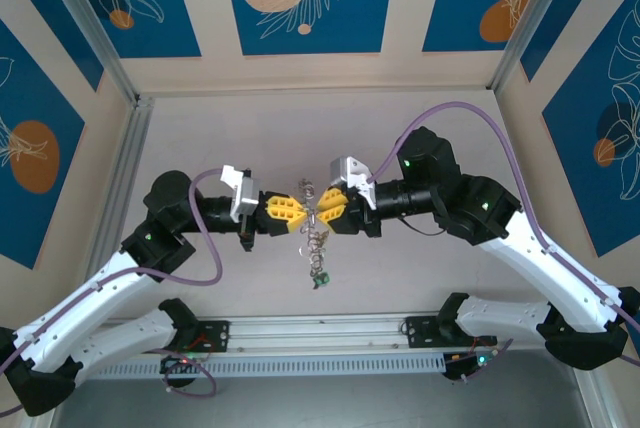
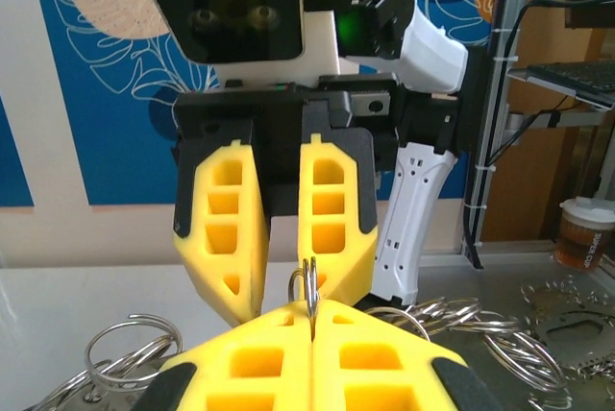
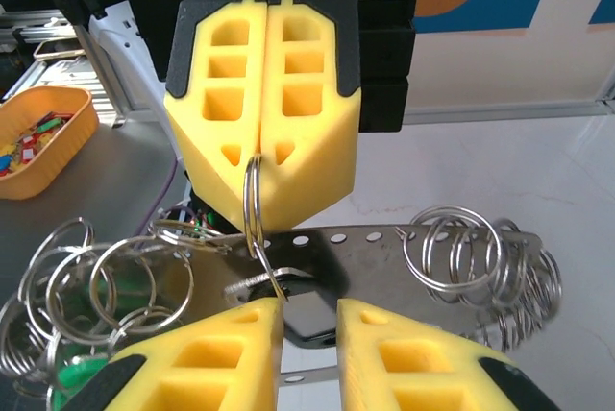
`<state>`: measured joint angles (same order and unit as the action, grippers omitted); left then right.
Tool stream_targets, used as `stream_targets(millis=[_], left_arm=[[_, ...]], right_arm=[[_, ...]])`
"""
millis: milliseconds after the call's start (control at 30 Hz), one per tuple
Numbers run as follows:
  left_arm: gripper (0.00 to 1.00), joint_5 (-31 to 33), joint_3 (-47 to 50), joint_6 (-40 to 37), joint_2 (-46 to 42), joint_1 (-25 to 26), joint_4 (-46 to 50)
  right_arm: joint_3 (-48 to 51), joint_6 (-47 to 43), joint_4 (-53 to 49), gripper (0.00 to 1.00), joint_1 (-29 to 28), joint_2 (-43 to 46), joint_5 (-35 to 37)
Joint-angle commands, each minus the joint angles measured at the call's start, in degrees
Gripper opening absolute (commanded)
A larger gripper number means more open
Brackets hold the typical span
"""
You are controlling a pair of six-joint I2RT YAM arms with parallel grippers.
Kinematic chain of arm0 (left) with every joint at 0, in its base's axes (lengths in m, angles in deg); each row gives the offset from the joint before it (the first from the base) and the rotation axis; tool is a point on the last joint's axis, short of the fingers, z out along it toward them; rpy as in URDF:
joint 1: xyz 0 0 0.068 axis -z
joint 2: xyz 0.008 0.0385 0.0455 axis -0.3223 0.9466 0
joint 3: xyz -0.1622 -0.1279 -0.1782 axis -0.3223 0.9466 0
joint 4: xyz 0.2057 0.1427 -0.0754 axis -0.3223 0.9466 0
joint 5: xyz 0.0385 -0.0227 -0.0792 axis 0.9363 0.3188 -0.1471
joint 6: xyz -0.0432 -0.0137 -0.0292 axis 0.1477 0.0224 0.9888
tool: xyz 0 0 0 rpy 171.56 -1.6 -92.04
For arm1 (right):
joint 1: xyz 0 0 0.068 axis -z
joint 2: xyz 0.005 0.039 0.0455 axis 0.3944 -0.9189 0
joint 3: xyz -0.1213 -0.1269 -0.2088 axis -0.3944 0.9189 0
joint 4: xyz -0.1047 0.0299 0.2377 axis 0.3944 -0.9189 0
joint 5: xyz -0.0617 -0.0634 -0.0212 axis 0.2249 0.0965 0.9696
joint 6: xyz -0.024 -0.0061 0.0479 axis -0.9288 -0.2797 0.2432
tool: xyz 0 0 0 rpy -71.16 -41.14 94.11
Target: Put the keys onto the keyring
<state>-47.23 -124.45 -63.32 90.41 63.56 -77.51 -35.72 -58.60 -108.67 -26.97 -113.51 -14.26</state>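
— So, what has each claw got?

— Well, the left claw (image 2: 310, 320) is clamped tight on the large thin grey metal hoop (image 3: 252, 202), which stands edge-on out of its tips. Facing it tip to tip is the right claw (image 3: 309, 313), fingers a little apart. The small silver metal key with its dark-framed rectangular tag (image 3: 300, 313) sits between them. It isn't pinched by the right claw, with the silver blade poking out to one side, just under the hoop.

— And the rest of the ring?

— It seems to hang beneath the two claws, above the pale desk (image 1: 420, 268). Bunches of metal rings sit along a holed metal strip there, with a green piece at one end.

— So the step is threading?

— I'd say so. The key's eye has to find the hoop's split end, and I can't make out that split. I'd hold the left claw dead steady and nudge the right one in small moves. Turn the key so its eye, not its flat side, meets the wire. Not held by the right claw, the key may swivel, so go slowly.

— How does the key look?

— Flat, bright and short, with a dark, square-cornered tag.
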Motion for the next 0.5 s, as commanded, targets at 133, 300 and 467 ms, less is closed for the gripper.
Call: stream_targets(millis=[133,300,467], left_arm=[[0.0,-2.6,-0.1,1.7,-0.5,0.0,-5.6],[0.0,-2.9,-0.2,1.7,-0.6,0.0,-5.5],[0.0,-3.8,-0.6,1.5,-1.0,0.0,-4.9]], right_arm=[[1.6,0.9,2.5,0.02,0.6,1.6,-4.2],[1.7,0.9,2.1,0.13,0.7,2.0,-5.1],[2.1,1.6,2.3,0.33,0.8,4.4,-5.6]])
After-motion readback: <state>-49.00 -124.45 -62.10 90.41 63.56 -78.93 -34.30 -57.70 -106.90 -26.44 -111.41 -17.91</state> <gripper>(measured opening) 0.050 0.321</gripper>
